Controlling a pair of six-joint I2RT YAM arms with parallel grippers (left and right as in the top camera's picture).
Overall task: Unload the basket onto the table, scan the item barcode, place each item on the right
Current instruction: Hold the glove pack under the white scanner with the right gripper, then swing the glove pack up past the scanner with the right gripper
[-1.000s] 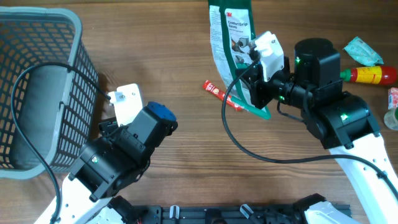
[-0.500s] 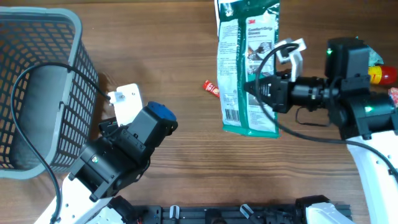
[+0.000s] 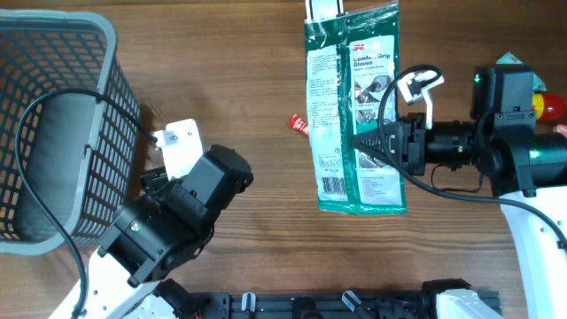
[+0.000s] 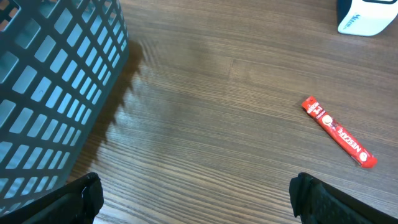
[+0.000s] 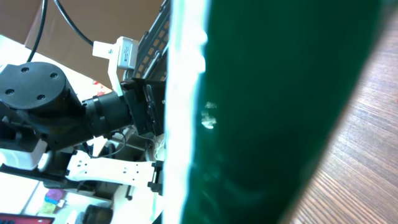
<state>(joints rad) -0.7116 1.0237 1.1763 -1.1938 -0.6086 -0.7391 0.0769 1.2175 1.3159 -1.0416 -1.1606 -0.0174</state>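
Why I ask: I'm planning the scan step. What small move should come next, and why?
Probably tilt the pack, shut in the right claw, so its barcode turns toward the white device, possibly the scanner. The barcode faces straight up at the pack's near end, away from that device, and the left claw hangs open and empty, so the right arm has to present it.

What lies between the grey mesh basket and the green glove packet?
A small red sachet, lying on wood near the green glove packet; the overhead view shows it.
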